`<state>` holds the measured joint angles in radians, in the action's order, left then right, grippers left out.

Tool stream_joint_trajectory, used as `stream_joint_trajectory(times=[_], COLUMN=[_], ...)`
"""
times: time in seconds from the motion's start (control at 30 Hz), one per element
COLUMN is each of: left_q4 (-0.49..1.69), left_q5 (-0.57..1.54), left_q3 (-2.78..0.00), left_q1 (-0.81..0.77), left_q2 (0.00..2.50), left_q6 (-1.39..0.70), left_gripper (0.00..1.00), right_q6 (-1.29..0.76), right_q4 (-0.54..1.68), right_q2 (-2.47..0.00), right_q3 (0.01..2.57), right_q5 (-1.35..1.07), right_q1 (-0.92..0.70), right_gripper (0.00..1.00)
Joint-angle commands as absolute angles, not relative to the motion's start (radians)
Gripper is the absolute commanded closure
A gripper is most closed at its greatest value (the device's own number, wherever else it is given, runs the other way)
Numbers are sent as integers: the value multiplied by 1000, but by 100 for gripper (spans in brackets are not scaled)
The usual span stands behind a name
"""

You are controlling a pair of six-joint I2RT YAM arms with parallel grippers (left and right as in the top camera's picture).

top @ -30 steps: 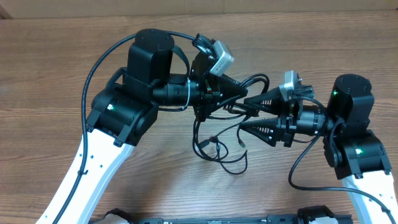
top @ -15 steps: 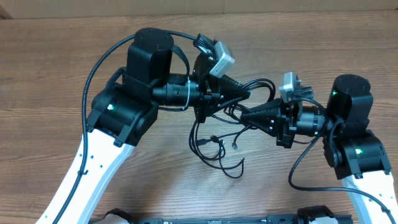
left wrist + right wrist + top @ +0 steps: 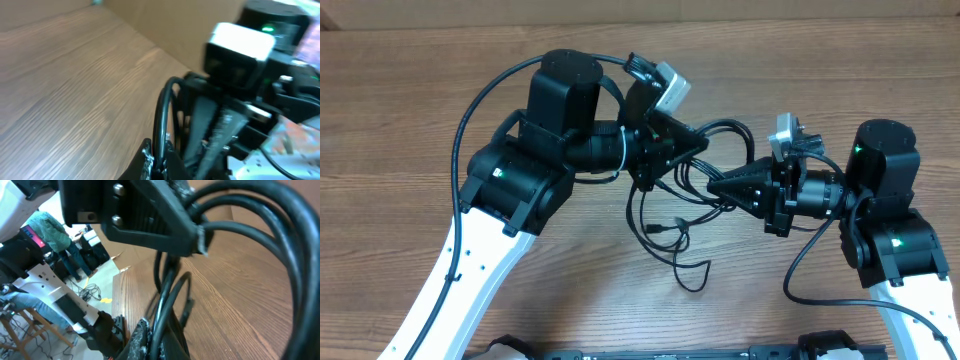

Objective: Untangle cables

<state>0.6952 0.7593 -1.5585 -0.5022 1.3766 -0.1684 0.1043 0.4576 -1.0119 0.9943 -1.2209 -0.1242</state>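
Both arms reach in from the near edge of the wooden counter [image 3: 400, 90] and meet around its middle. Left arm: white link rises from the near-left corner, black elbow bent, wrist turned to point right, left end effector [image 3: 698, 148] horizontal and raised off the counter. Right arm comes up from the near-right corner, wrist turned left, right end effector [image 3: 712, 187] horizontal with its tip just below and beside the left one; they face each other, almost touching. Cables [image 3: 668, 228]: black bunch held between the two tips, one loop arching toward the far edge, thinner loops and small plug ends hanging down and dangling above the counter toward the near edge. Left wrist view: left end effector [image 3: 155, 165] fingers closed on a cable loop [image 3: 161, 115] that stands up from them; blurry. Right wrist view: right end effector [image 3: 150, 340] fingers pinched on cables, with thick loops [image 3: 280, 220] curving close to the lens past the left end effector [image 3: 150, 215].
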Motion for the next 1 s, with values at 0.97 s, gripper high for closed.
stream_joint_trajectory(times=[0.97], left_q4=[872], left_q5=[408], left_q3=[-1581], left_q1=[-480], left_q2=[1373], left_q6=[-383], left_gripper=[96], right_q6=[-437], right_q4=[232], right_q2=[-1010], right_q3=[1001], right_q5=[-902], right_q1=[-122], right_gripper=[96])
